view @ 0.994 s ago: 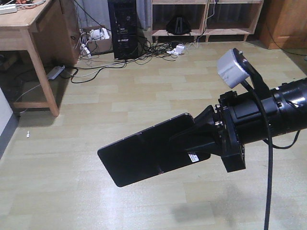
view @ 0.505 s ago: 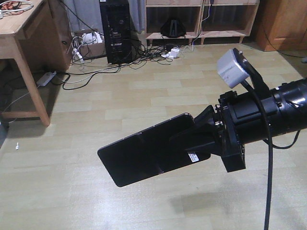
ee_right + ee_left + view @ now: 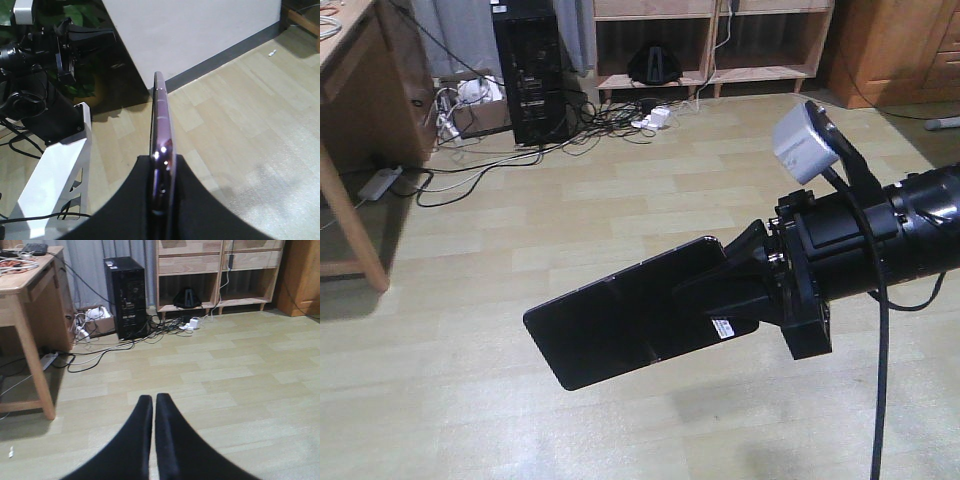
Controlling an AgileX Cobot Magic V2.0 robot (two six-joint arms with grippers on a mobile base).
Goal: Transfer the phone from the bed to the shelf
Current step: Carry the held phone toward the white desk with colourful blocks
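In the front view my right gripper point(image 3: 722, 292) is shut on the phone point(image 3: 620, 325), a glossy black slab held tilted on its edge above the floor with a small white sticker by the fingers. From the right wrist the phone point(image 3: 161, 115) appears edge-on, its pinkish rim gleaming, clamped in the right gripper point(image 3: 162, 159). My left gripper point(image 3: 153, 398) is shut with nothing in it, hovering over bare floor. The shelf point(image 3: 760, 72) of pale wood stands against the far wall, and the same shelf point(image 3: 190, 264) fills the back of the left wrist view. The bed is out of view.
A brown wooden desk point(image 3: 25, 285) stands at the left. A black computer tower point(image 3: 525, 70) and tangled cables with power strips point(image 3: 620, 110) lie in front of the shelf. A reddish-brown cabinet point(image 3: 890, 50) is at the right. A white frame point(image 3: 55, 170) sits by a wall.
The whole background has slid left in the front view: desk, tower and shelf sit further left and the cabinet shows more. The phone stays fixed in the right gripper.
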